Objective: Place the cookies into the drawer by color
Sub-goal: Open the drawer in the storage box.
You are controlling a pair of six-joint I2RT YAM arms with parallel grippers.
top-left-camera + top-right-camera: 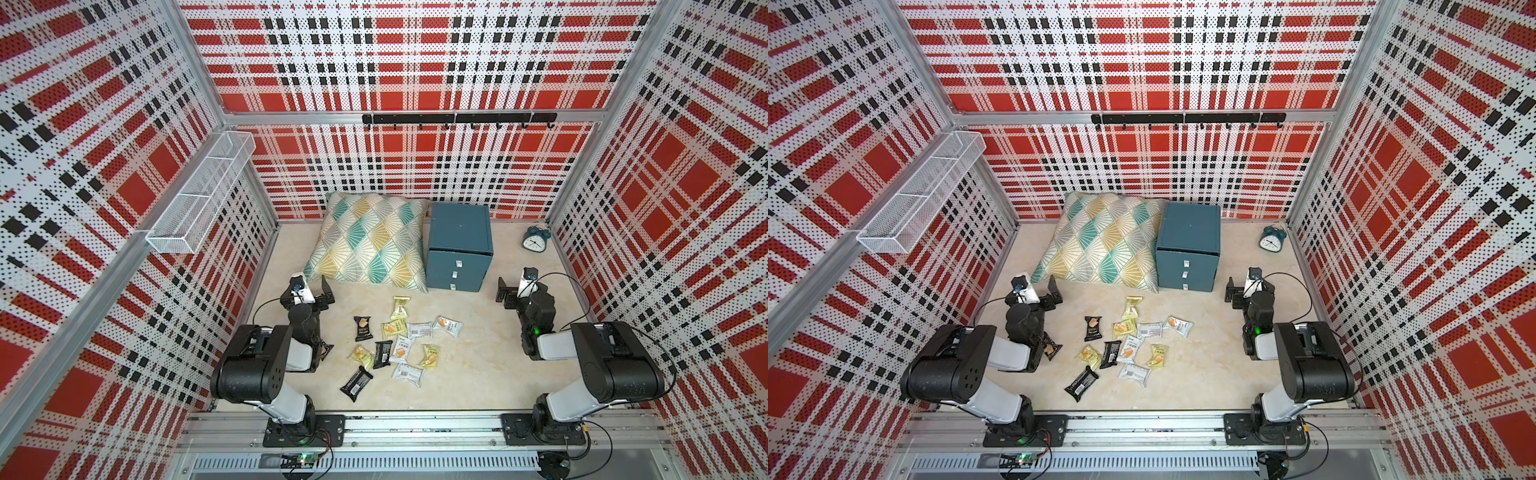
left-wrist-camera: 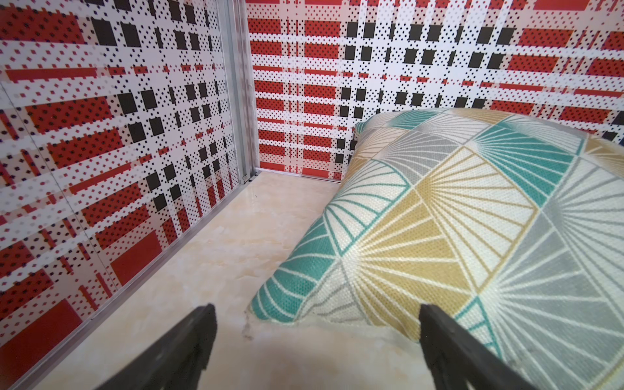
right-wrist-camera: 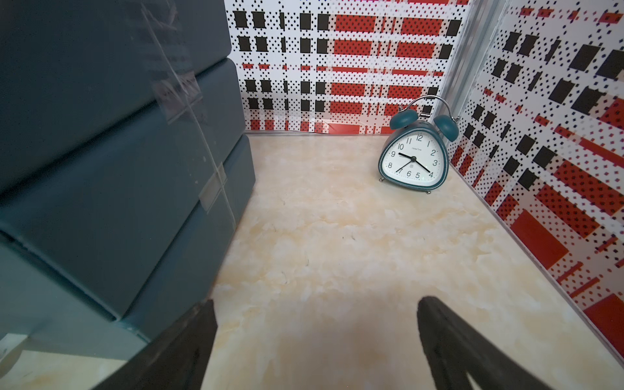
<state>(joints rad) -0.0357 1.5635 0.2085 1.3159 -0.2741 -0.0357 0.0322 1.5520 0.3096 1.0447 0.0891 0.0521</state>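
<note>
The cookies lie loose mid-table in both top views: black packets [image 1: 362, 328], yellow ones [image 1: 401, 306] and white ones [image 1: 448, 326] [image 1: 1133, 373]. One more black packet [image 1: 1052, 349] peeks out from under my left arm. The teal drawer [image 1: 459, 249] [image 1: 1187, 249] [image 3: 101, 169] stands at the back with all three drawers shut. My left gripper [image 1: 320, 293] [image 2: 316, 309] is open and empty, low by the cushion's near corner. My right gripper [image 1: 505, 294] [image 3: 317, 302] is open and empty just right of the drawer.
A patterned cushion [image 1: 370, 241] [image 2: 456, 219] leans at the back, touching the drawer's left side. A teal alarm clock [image 1: 535, 239] [image 3: 417, 158] stands in the back right corner. A white wire basket [image 1: 199, 195] hangs on the left wall and a black hook rail [image 1: 457, 119] on the back wall.
</note>
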